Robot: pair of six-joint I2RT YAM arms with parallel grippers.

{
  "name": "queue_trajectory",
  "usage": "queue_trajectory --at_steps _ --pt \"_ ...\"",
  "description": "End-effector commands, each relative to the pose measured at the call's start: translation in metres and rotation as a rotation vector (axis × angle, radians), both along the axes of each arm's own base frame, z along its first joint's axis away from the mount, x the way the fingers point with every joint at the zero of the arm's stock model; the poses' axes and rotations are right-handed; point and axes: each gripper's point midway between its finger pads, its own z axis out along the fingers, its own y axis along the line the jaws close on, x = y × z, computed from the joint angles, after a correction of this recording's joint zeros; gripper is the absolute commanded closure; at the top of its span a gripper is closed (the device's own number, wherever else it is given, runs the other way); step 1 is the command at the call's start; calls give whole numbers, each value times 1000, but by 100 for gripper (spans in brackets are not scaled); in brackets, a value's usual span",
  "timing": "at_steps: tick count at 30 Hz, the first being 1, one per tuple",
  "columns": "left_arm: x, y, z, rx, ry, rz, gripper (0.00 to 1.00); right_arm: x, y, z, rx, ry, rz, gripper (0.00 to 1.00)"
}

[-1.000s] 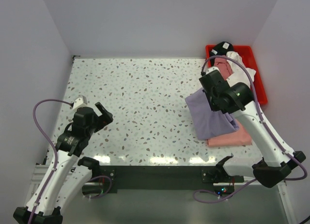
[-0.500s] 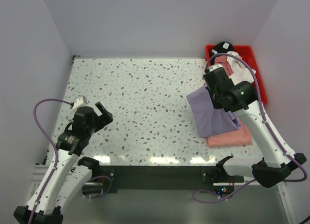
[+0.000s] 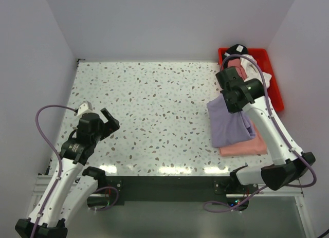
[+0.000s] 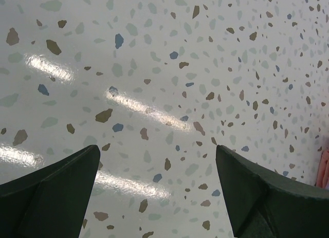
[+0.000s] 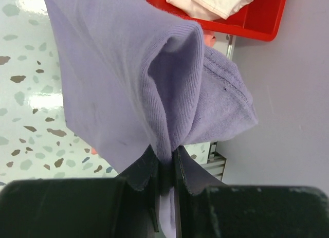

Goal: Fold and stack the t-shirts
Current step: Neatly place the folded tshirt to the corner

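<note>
The purple shirt (image 3: pixel 230 124) lies with its long axis running from the right gripper (image 5: pixel 165 158) back toward the arm bases. Its far end is bunched and lifted into the jaws, which are clenched on a fold of the cloth. The rest trails below and behind the gripper, draped over the pink shirt (image 3: pixel 249 146) on the table (image 3: pixel 154 104). A second ago the gripper was lower and further left, and the purple cloth spread wider to the left. Now it is nearer the red bin (image 3: pixel 276 91) and the cloth is drawn in narrower over the pink one. The left gripper (image 4: pixel 157 150) has not moved, its jaws spread wide over bare table, well apart from the shirts.
</note>
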Motion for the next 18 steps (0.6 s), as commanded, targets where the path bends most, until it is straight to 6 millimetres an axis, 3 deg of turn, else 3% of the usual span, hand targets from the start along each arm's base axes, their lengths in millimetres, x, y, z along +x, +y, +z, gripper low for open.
queue_trajectory --at_steps 1,4,8,18 --pt "6 1 4 -3 -24 6 0 -8 -14 -7 -59 88 3 100" --pt "6 1 4 -5 -24 0 0 -4 -16 -14 -81 121 11 100" --pt "7 0 2 -7 -21 -10 0 1 -35 -30 -222 222 -30 100" --pt "9 -2 3 -15 -26 -26 0 12 -66 -43 -317 286 -145 100"
